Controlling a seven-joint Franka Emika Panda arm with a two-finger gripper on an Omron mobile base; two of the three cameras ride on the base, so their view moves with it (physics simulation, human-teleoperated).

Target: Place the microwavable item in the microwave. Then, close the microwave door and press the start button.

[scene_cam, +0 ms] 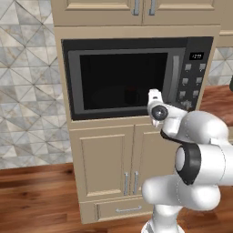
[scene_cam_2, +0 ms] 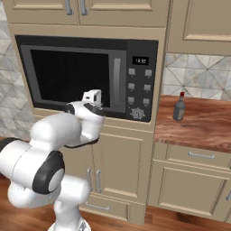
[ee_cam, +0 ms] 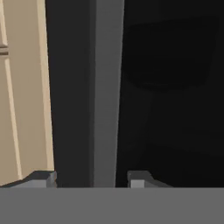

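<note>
The microwave is built into the beige cabinet wall, and its door sits flush with the front, its dark glass facing me. The curved grey handle runs down the door's right side, beside the button panel. My gripper points at the door's lower edge, left of the handle, very close to it. Its fingertips stand apart, open, holding nothing. The black mug is hidden.
A grey glass bottle with a red cap stands on the wooden counter right of the microwave. Beige cabinet doors sit below the microwave, drawers under the counter. Wooden floor lies at the left.
</note>
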